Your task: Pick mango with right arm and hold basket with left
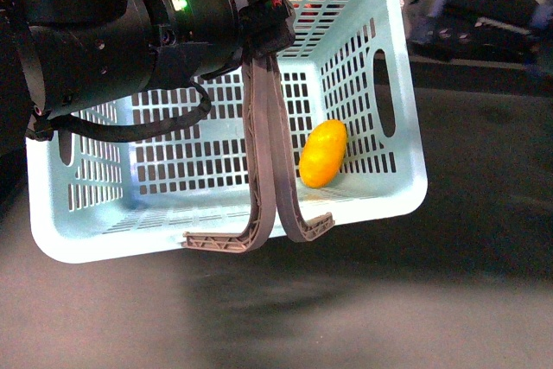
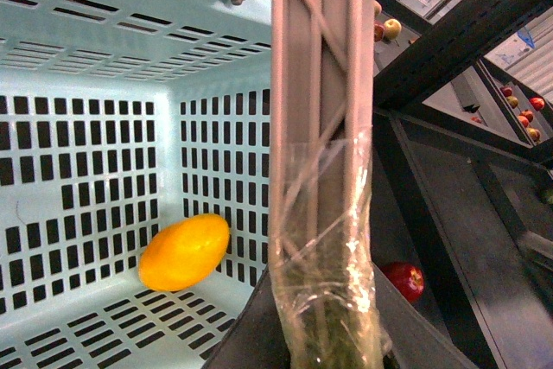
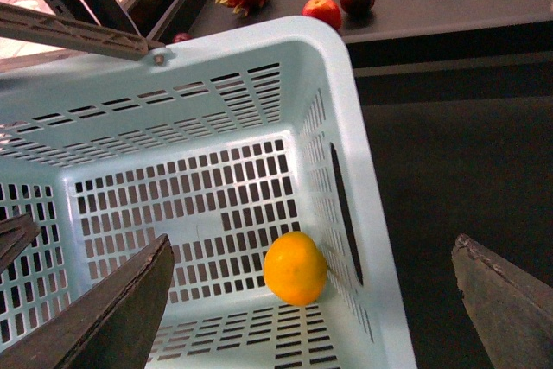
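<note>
The mango (image 1: 323, 154) already lies inside the basket (image 1: 413, 136), on its floor against the right wall, just below the oval hand hole; so the picking looks done and the step in hand is most likely the release and pull-back. The right claw (image 3: 311, 244) hangs outside the basket, off to its right, with its fingers (image 3: 112, 317) wide apart and nothing between them, the mango off to the left in the basket. The left claw (image 1: 262, 28) seems clamped on the two handles (image 1: 263, 153), which are drawn together and run up to it, though its tips are partly cut off at the top of the front view, so I judge that grip rather than see it plainly. Next, the right arm should draw back, clear of rim and handles, while the left arm holds steady. The right arm is blurred at the top right of the front view; the left arm hides the basket's far left corner; the film-wrapped handle blocks much of the left wrist view; whether the tilted basket touches the tabletop (image 1: 484, 300) I cannot tell.
</note>
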Robot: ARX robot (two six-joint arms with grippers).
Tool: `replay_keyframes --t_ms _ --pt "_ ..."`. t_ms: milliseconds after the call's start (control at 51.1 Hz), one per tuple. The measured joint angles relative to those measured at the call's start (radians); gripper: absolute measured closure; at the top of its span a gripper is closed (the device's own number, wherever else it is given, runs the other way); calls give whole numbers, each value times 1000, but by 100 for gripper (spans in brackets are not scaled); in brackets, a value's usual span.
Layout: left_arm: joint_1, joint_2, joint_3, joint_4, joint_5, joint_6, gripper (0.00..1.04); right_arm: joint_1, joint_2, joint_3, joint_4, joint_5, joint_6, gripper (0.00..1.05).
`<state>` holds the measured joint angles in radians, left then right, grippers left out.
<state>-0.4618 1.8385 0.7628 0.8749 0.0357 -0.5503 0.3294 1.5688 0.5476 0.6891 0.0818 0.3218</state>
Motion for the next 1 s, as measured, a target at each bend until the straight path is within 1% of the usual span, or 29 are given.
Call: replay_keyframes --t_ms 117,235,313,431,489,587,763,802,842,861,900,939,998 --pt "1 0 0 0 3 -3 96 -13 -239 -130 -109 35 -10 8" --pt "0 0 0 0 6 -3 96 -31 -534 -236 -294 78 -22 8" --pt "0 0 0 0 8 -3 96 -33 -668 -265 -394 100 -24 8" --pt "0 0 0 0 8 -3 96 -29 -904 -289 -588 153 -37 8" --pt "0 0 0 0 8 -3 96 -28 -979 -291 -646 166 -44 8" --pt "0 0 0 0 6 -3 96 -28 -1024 -290 -656 171 -48 8" --pt "0 0 0 0 3 -2 96 -27 -1020 -292 -659 171 -51 8" --pt "0 0 0 0 3 -2 96 -28 -1029 -323 -570 195 -95 13" --pt "0 0 0 0 3 -3 96 -40 -1046 -370 -457 190 -152 20" --pt "0 0 0 0 3 -3 96 -44 -1051 -380 -433 187 -166 22" --pt "0 0 0 0 4 -3 96 -61 -1072 -410 -369 173 -216 29" --pt "0 0 0 0 3 -2 96 -84 -1099 -426 -352 153 -254 38" --pt "0 0 0 0 3 -2 96 -108 -1126 -441 -354 131 -282 49"
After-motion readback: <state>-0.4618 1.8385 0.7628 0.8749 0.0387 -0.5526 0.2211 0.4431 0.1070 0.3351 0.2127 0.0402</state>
